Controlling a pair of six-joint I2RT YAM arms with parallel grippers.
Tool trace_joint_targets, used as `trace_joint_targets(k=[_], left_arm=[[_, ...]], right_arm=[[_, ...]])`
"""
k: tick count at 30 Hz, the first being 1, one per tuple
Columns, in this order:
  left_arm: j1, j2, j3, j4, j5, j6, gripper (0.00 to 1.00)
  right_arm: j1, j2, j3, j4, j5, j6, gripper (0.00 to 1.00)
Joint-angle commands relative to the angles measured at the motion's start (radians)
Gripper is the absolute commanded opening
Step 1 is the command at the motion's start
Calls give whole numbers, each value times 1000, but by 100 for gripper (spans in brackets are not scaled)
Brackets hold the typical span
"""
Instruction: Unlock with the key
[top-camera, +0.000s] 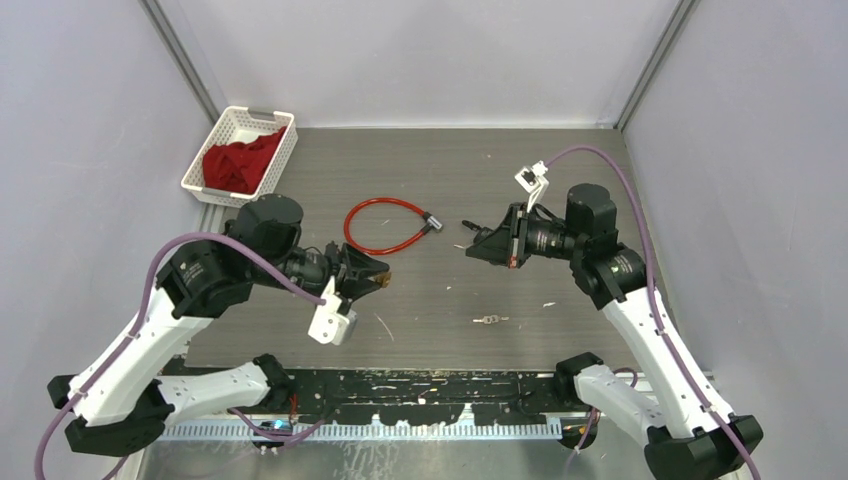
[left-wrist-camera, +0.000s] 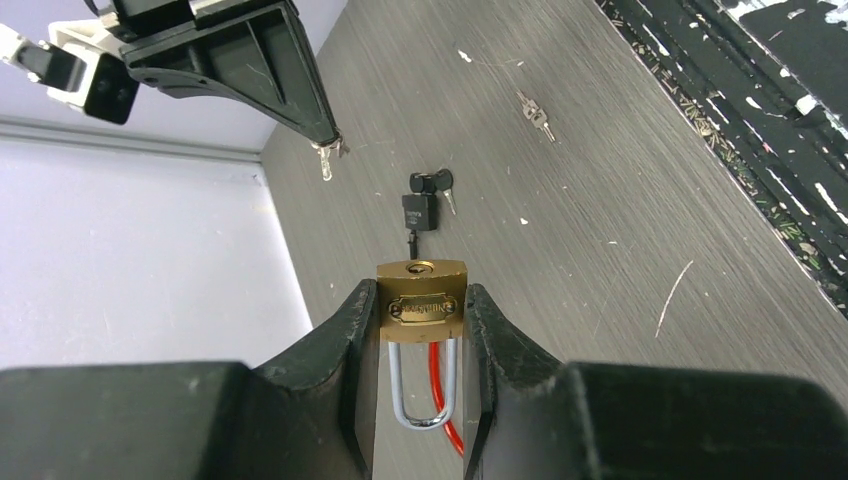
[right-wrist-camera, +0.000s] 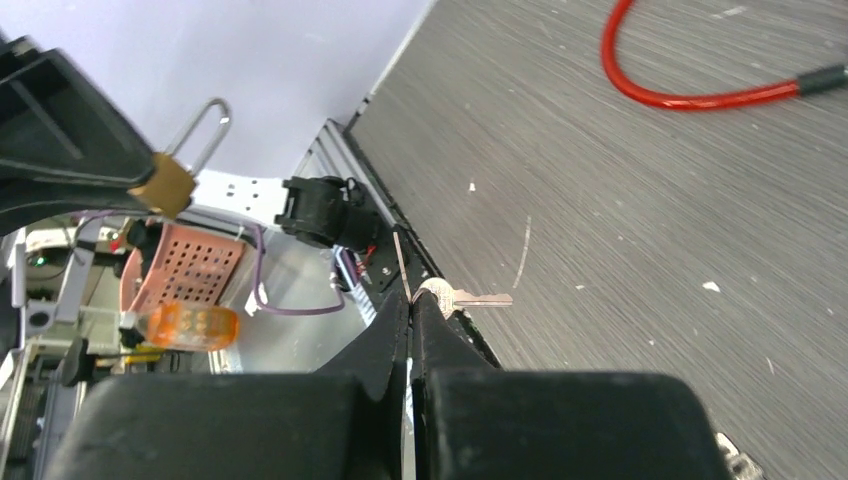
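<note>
Aloft, apart: padlock (left-wrist-camera: 421, 300) & key (right-wrist-camera: 470, 298).

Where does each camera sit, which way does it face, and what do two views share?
Top external: above and behind the arms, looking down on the table; both arms and their bases show.
Left wrist: on the left arm, looking along the left end effector, shut on the padlock, toward the right end effector.
Right wrist: on the right arm, looking along its own end effector, shut on the key.
Shared: both wrist views show padlock and key.
</note>
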Motion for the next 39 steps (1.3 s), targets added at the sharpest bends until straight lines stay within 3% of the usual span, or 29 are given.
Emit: trace_joint_targets(k=[1, 7, 14, 20, 39], left_arm=[[-4, -13, 3, 83, 59, -19, 0], [-4, -36, -54, 150, 26, -48, 0], [-4, -43, -197, 328, -300, -71, 0], [-4, -51, -241, 409, -408, -53, 0], [-4, -59, -268, 450, -435, -67, 0]], right_arm=[[33, -36, 0, 173, -87, 58, 1], [127, -16, 24, 228, -53, 64, 1], [238, 100, 157, 140, 71, -7, 1], [319, 212, 281, 20, 185, -74, 1], [444, 311, 359, 31, 336, -21, 1]])
